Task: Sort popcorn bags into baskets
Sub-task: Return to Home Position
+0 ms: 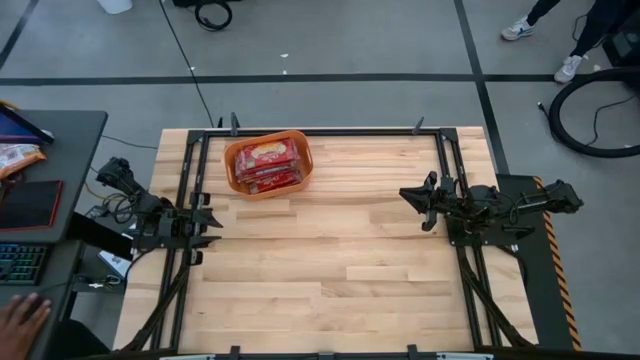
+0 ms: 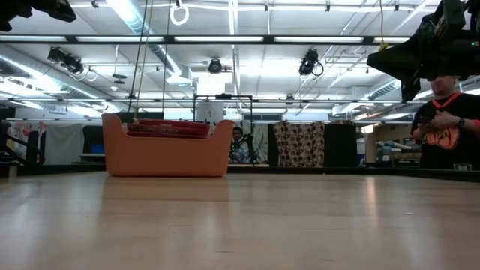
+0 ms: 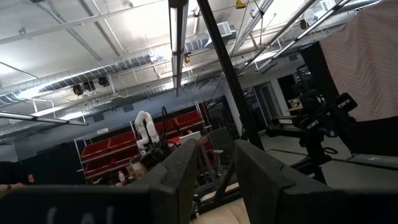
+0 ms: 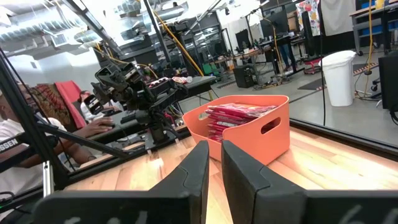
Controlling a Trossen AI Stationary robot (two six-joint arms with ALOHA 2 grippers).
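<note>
The orange tub (image 1: 232, 160) stands at the table's far left, and several red popcorn bags (image 1: 268, 162) lie stacked flat inside it. It also shows in the low view (image 2: 169, 154) and in the right wrist view (image 4: 264, 134), with the bags (image 4: 239, 112) rising above its rim. My left gripper (image 1: 212, 218) hovers at the table's left edge, nearer than the tub, slightly open and empty (image 3: 216, 168). My right gripper (image 1: 408, 200) hovers at the right side, pointing toward the tub, with its fingers nearly together and empty (image 4: 215, 162).
Black frame rails (image 1: 190, 200) run along the table's edges. A desk stands left of the table with a keyboard (image 1: 20, 262), a person's hand (image 1: 20, 315) and a red packet (image 1: 15, 155). A person (image 2: 446, 127) stands beyond the table. The wooden top between the arms (image 1: 320, 250) is bare.
</note>
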